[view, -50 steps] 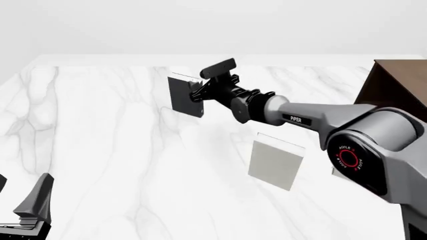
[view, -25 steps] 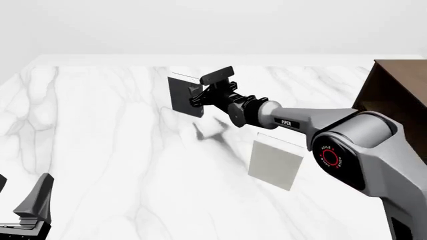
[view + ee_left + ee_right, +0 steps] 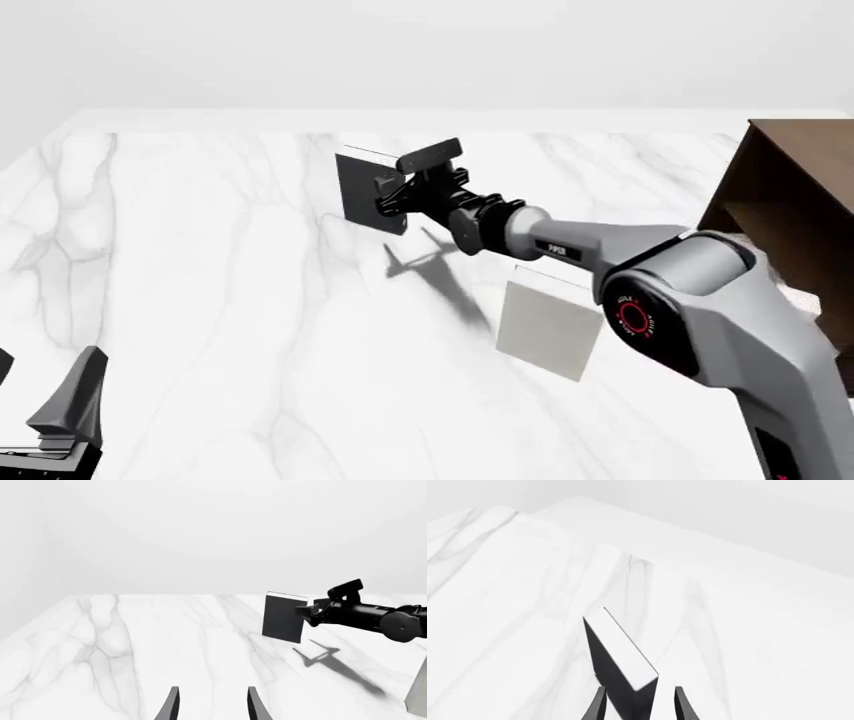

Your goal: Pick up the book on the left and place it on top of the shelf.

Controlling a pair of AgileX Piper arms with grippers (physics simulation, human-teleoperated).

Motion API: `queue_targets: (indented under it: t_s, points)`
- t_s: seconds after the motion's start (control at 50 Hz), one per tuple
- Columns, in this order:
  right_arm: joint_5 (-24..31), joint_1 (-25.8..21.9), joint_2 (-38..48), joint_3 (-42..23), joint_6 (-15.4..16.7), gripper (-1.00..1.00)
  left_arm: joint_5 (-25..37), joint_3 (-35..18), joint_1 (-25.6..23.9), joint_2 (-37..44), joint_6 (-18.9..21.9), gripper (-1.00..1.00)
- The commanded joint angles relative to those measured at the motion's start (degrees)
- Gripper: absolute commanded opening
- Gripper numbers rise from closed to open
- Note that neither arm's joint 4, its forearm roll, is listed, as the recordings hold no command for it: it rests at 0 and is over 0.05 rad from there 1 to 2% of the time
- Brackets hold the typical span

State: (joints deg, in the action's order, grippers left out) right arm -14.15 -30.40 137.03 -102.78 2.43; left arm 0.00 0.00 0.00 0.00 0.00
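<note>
At the lower left of the front view the idle left gripper (image 3: 60, 420) sits low by the frame edge, and its own camera shows its fingers (image 3: 171, 707) apart with nothing between them. Moving right, the thin dark-grey book with white page edges (image 3: 370, 190) stands upright on the white marbled table (image 3: 200, 300), upper centre of the frame. Over the last second the right gripper (image 3: 400, 185) has slid forward and down, so its fingers (image 3: 598, 706) now stand apart on either side of the book's near edge, not yet pressed onto it. I judge the reach nearly done, with the closing still to come. Right of centre stands a pale grey-white book (image 3: 550, 328), and the dark brown wooden shelf (image 3: 787, 195) fills the right edge, well apart from the book
</note>
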Motion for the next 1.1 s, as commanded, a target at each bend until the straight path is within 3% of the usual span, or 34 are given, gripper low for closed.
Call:
queue_targets:
  t_s: [0.02,0.72,0.74,0.94,1.1]
  points:
    - [1.61,0.03,2.73,-4.14,-0.25,1.0,0.0,0.0,0.0,0.0,0.0,1.0]
    - [3.13,-0.16,5.93,-8.39,-0.45,1.0,0.0,0.0,0.0,0.0,0.0,1.0]
    - [2.76,-0.1,5.66,-7.98,-0.32,-1.0,0.0,0.0,0.0,0.0,0.0,1.0]
    - [0.02,-1.36,2.74,-2.76,0.04,-1.0,0.0,0.0,0.0,0.0,0.0,1.0]
    - [-4.61,-2.31,-4.93,7.39,0.74,-1.0,0.0,0.0,0.0,0.0,0.0,1.0]
